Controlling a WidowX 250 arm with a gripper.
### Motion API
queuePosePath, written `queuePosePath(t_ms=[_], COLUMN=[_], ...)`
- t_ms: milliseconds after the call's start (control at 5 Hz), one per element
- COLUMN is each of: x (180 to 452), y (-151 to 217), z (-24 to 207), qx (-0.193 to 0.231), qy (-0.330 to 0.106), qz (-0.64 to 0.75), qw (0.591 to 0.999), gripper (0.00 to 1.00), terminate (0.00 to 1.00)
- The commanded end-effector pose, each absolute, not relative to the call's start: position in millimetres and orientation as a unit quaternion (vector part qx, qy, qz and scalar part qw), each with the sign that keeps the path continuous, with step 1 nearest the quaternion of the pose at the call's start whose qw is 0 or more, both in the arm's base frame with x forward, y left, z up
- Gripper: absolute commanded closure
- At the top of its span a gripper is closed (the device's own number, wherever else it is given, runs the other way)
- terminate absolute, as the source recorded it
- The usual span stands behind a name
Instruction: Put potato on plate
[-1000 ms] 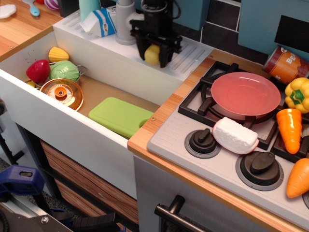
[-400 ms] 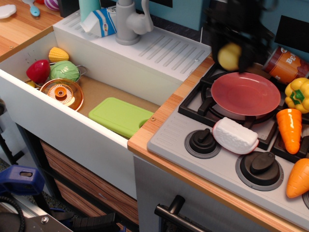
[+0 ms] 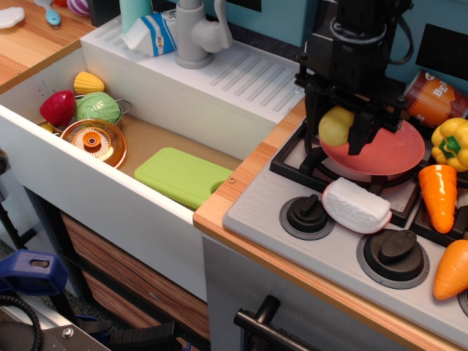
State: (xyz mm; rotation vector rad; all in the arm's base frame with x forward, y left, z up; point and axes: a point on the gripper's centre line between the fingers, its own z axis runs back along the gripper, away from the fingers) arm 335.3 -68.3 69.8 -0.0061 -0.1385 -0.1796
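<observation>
The pale-yellow potato (image 3: 335, 126) is held between the fingers of my black gripper (image 3: 338, 131), which is shut on it. The gripper hangs just above the left part of the pink-red plate (image 3: 391, 153), which rests on the black stove grate. The arm covers the plate's far left rim. I cannot tell if the potato touches the plate.
A white oblong toy (image 3: 356, 205) lies in front of the plate. A yellow bell pepper (image 3: 451, 142), two carrots (image 3: 439, 194) and a can (image 3: 433, 96) sit at the right. The sink holds a green cutting board (image 3: 183, 175), an orange-gold lid (image 3: 93, 141), corn (image 3: 88, 81) and other toy vegetables.
The gripper carried the potato from over the drain rack behind the sink to the right, then moved it toward the plate's left side.
</observation>
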Motion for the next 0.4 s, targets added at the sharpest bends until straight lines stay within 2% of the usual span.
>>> queuePosePath(t_ms=[0,200], x=[354,369], y=[-71,-76], z=[95,96], qx=[-0.009,-0.017], qy=[-0.106,-0.111], qz=[-0.121,-0.124], qw=[0.987,0.986], gripper=[1.00,1.00], terminate=[0.00,1.00])
